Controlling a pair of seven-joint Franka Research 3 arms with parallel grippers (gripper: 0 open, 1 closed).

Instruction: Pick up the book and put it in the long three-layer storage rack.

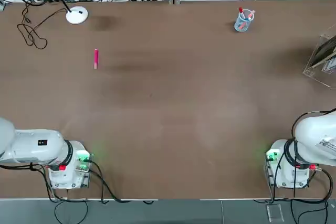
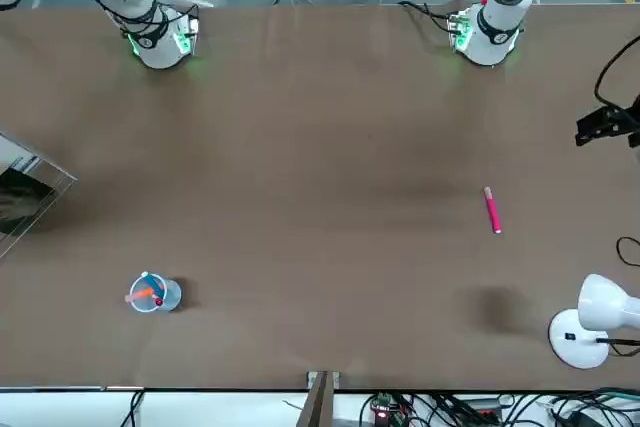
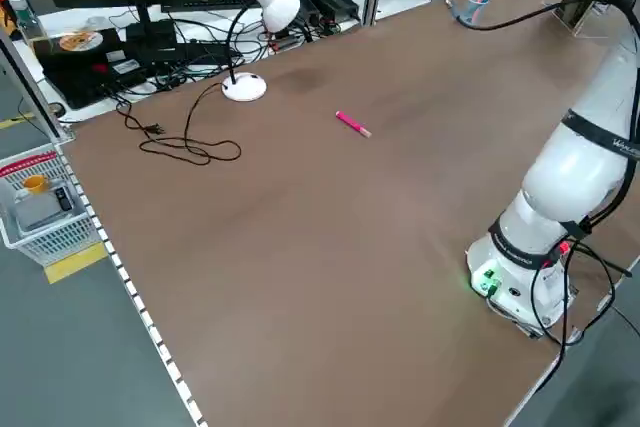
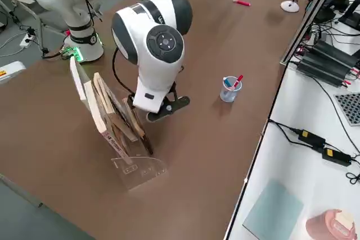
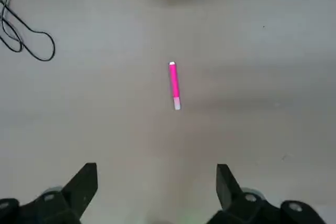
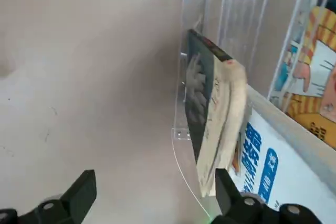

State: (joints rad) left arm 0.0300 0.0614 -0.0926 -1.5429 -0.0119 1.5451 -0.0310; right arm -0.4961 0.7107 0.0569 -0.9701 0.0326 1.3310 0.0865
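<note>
The book (image 6: 206, 109), dark grey-green with a pale hand picture and cream page edges, stands on edge and leans in the front tier of the clear storage rack (image 6: 239, 9). The tiers behind it hold other printed books. My right gripper (image 6: 155, 179) is open just in front of the rack, with nothing between its fingers and the book a little beyond one fingertip. The side view shows the right gripper (image 4: 167, 107) close beside the rack (image 4: 132, 167) at the table's right edge. My left gripper (image 5: 156, 174) hangs open over bare table at the left.
A pink pen (image 1: 96, 58) lies on the left half of the table. A small clear cup of pens (image 1: 243, 20) stands at the far right-centre. A white desk lamp (image 1: 77, 15) and a black cable (image 1: 30, 32) sit at the far left.
</note>
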